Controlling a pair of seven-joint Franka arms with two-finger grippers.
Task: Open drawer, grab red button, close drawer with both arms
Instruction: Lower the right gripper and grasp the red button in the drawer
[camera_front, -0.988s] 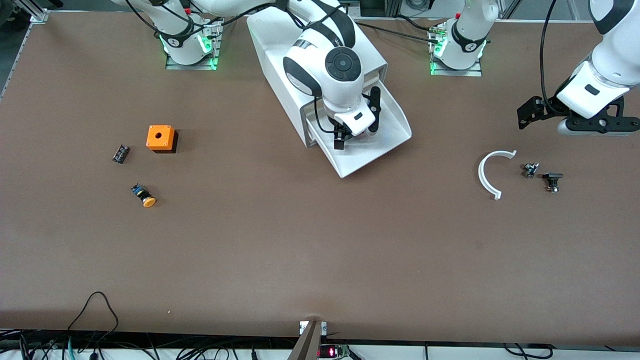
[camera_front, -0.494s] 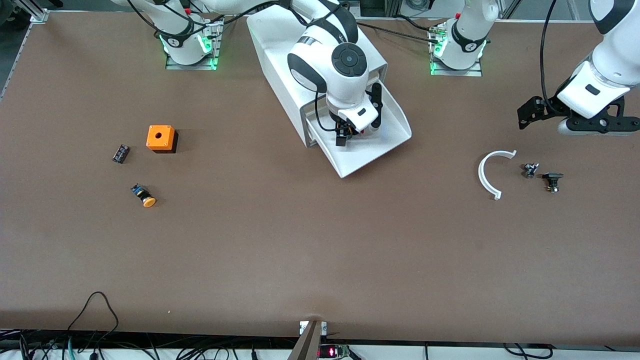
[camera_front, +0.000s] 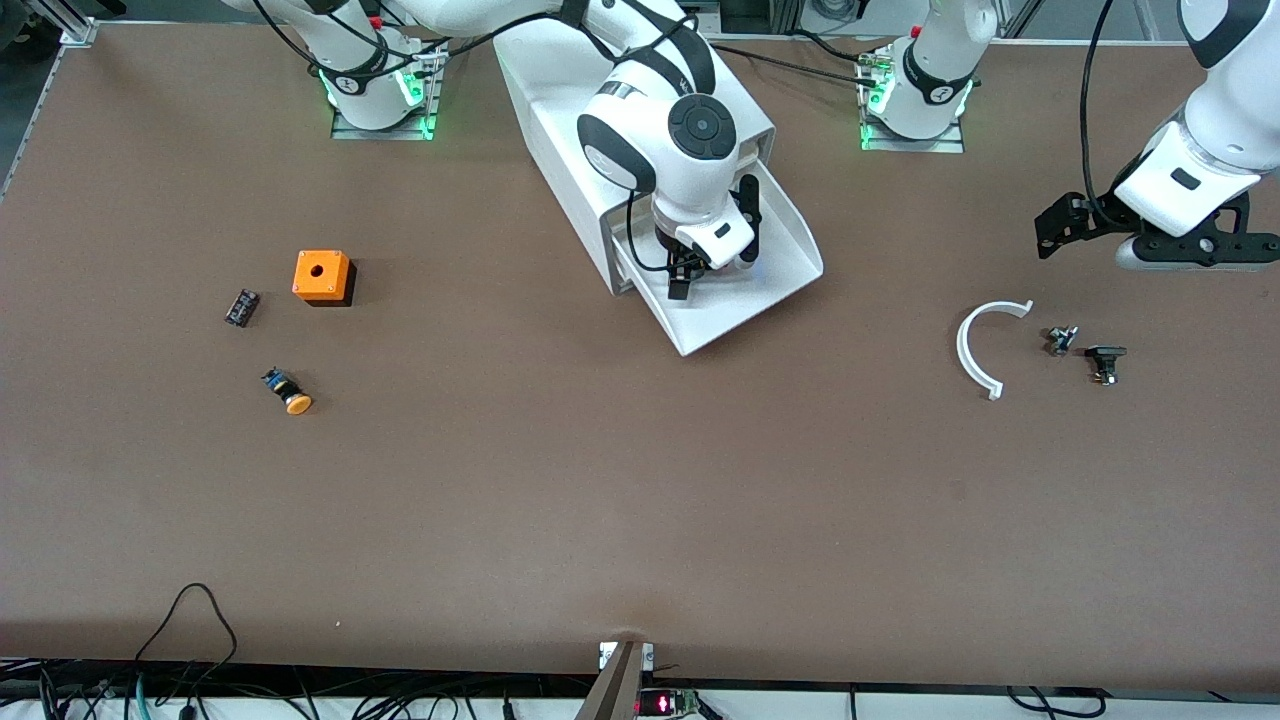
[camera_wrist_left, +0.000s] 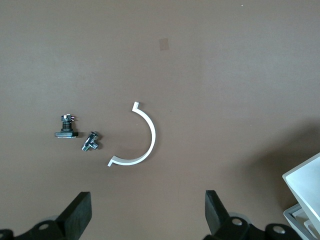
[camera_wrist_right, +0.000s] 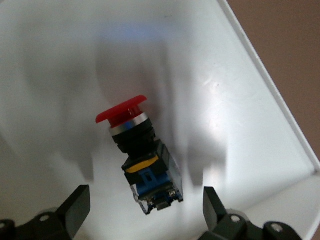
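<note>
Right claw (camera_wrist_right: 142, 212) spread over button (camera_wrist_right: 140, 160) in drawer (camera_front: 745, 300) — no legible writing.

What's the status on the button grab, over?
Right gripper open, over open drawer, straddling red button. Left gripper open, waiting over white arc. Nothing blocking.

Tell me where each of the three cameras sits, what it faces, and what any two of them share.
Front view: high across the table, facing both arms; right hand in the open drawer, left hand waiting above the table.
Left wrist view: looks down past open fingers at the white arc, also in the front view.
Right wrist view: looks down between open fingers at the button in the drawer.
</note>
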